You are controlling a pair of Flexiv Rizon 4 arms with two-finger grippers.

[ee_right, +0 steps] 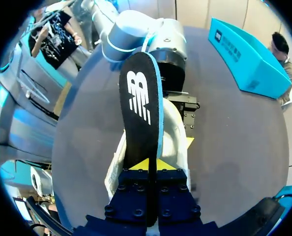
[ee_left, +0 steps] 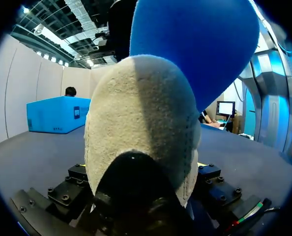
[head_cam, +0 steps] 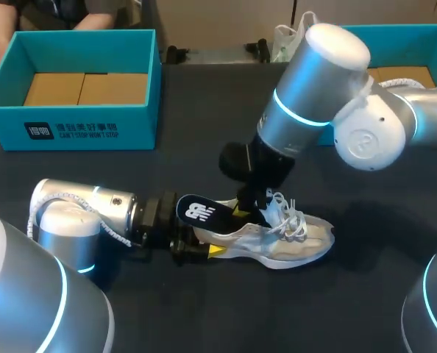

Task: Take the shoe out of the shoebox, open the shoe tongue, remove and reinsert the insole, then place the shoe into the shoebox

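Insole half out of shoe, which lies on the table.
Left gripper clamps the heel. Right gripper is closed thin on the insole, heel end raised. Judgement: hold the heel firm and guide the insole lengthwise. Shoebox is behind, well apart.

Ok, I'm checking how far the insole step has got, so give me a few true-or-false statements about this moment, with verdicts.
1. The shoe lies on the table. True.
2. The insole lies flat on the table beside the shoe. False: it rises out of the shoe.
3. The right tool is shut on the insole. True.
4. The left tool hangs free above a shoebox. False: it is down at table level, holding the shoe's heel.
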